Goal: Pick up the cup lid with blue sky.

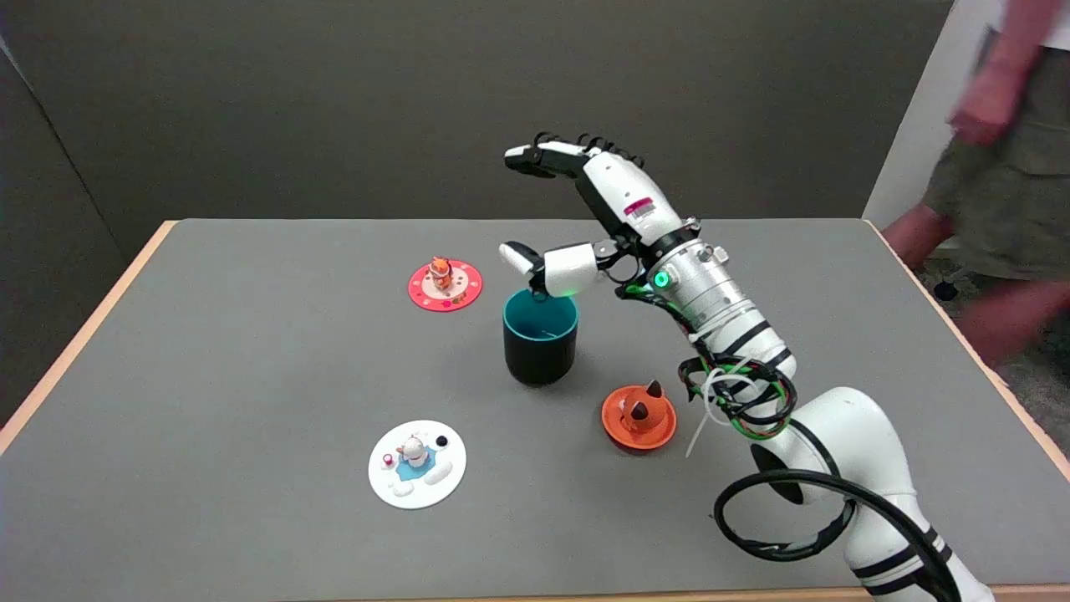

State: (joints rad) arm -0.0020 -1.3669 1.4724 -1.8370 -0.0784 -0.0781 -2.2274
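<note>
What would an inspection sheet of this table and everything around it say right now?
Surface: grey table with a wooden edge, flat.
Job's things: white lid with a blue patch and a small figure, lying flat at the near left, untouched.
Clutter: red lid at the far left; orange lid near the arm; dark cup with a teal inside, upright in the middle.
Hands: right hand in the air above the cup, fingers spread, holding nothing.
Cables: coloured wires bunched at the wrist; black cable looping beside the arm.
Surroundings: dark wall behind; a blurred person at the far right.
</note>
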